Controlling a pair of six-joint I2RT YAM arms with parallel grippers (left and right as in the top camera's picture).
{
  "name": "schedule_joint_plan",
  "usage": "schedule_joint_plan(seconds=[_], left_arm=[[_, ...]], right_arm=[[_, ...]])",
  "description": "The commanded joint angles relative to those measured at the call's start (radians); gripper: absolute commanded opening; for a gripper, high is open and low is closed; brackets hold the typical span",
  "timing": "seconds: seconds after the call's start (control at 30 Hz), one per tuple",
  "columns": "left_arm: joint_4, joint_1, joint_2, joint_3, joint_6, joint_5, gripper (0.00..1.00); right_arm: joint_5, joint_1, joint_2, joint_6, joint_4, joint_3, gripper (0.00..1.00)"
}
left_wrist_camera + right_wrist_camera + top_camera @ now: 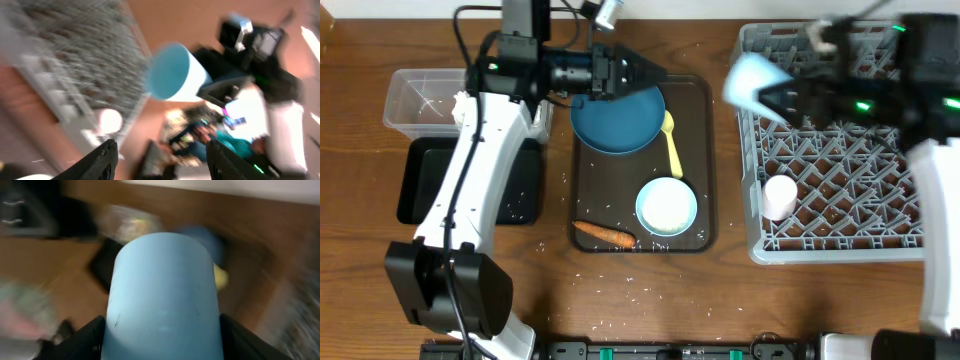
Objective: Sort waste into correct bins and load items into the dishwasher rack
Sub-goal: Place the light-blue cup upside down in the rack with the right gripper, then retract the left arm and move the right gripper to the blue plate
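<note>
My right gripper [775, 97] is shut on the light blue cup [748, 80], held in the air over the left edge of the grey dishwasher rack [840, 230]; the cup fills the right wrist view [162, 300] and shows in the left wrist view [175, 72]. A white-pink cup [780, 196] lies in the rack. My left gripper [655, 75] is open and empty above the dark blue plate [615, 120]. The yellow spoon [671, 140], pale blue bowl [666, 206] and orange carrot [604, 234] lie on the brown tray [705, 160]. The clear tub [415, 100] and black tray [420, 185] stand at left.
Loose white rice grains are scattered on the black tray's right side [520, 195], on the brown tray and on the wooden table near the front [620, 290]. The left arm's white link crosses over the black tray.
</note>
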Motion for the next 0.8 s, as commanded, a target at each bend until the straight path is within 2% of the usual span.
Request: schedule_joint_plan(seconds=[0.0,0.17,0.27,0.33,0.53,0.77], left_arm=[[-0.055,0.021,0.000,0.006,0.049,-0.312,0.60],[-0.229,-0.007,0.001,0.006,0.083,-0.817,0.60],[-0.300,-0.042,0.001,0.006,0.089,-1.029,0.60],[-0.336,-0.068,0.001,0.006,0.116,-1.117,0.60],[-0.391,-0.118,0.001,0.004,0.124,-1.232,0.60],[-0.396,-0.123,0.001,0.004,0.128,-1.239,0.60]], right_arm=[[0.369,-0.061,-0.072,0.084,-0.102,0.002,0.64],[0.655,-0.130,-0.065,0.133,-0.319,0.002,0.63],[0.787,-0.145,-0.029,0.186,-0.389,0.002,0.58],[0.820,-0.146,0.006,0.217,-0.408,0.002,0.57],[0.845,-0.146,0.155,0.225,-0.457,0.002,0.65],[0.861,-0.146,0.316,0.234,-0.429,0.002,0.68]])
